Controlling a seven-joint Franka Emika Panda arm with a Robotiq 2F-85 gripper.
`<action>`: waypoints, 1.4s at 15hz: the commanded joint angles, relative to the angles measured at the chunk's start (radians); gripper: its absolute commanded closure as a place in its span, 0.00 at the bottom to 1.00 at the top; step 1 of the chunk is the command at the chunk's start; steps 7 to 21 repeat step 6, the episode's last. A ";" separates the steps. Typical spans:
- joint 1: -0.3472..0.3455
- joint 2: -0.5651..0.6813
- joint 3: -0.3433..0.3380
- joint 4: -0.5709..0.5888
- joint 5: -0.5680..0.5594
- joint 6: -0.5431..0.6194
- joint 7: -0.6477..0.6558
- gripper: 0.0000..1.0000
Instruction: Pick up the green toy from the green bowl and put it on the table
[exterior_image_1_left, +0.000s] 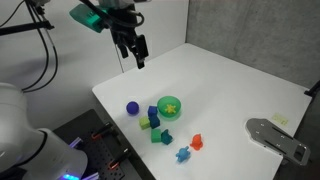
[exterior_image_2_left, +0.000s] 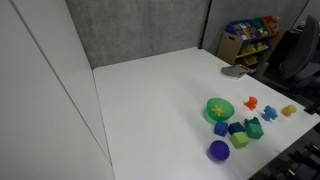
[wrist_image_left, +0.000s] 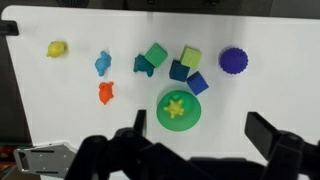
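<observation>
The green bowl (wrist_image_left: 178, 112) stands on the white table (wrist_image_left: 270, 95) and holds a small yellow-green star-shaped toy (wrist_image_left: 176, 106). Both exterior views also show the bowl (exterior_image_1_left: 170, 105) (exterior_image_2_left: 219, 109). My gripper (exterior_image_1_left: 136, 50) hangs high above the table, well apart from the bowl. In the wrist view its two fingers (wrist_image_left: 200, 140) are spread wide and empty, with the bowl just beyond and between them. The gripper is out of view in the exterior view taken from the opposite side.
Beside the bowl are a purple ball (wrist_image_left: 233, 60), blue blocks (wrist_image_left: 188, 76), a lime block (wrist_image_left: 190, 56), a green block (wrist_image_left: 156, 53) and a teal toy (wrist_image_left: 145, 66). Orange (wrist_image_left: 106, 93), blue (wrist_image_left: 103, 63) and yellow (wrist_image_left: 57, 48) toys lie further off. A grey metal piece (exterior_image_1_left: 278, 135) sits near the table edge.
</observation>
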 joint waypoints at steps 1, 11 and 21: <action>0.012 -0.077 0.005 0.014 -0.011 -0.069 0.032 0.00; 0.018 -0.093 -0.007 0.004 -0.008 -0.065 0.019 0.00; 0.018 -0.093 -0.007 0.004 -0.008 -0.065 0.019 0.00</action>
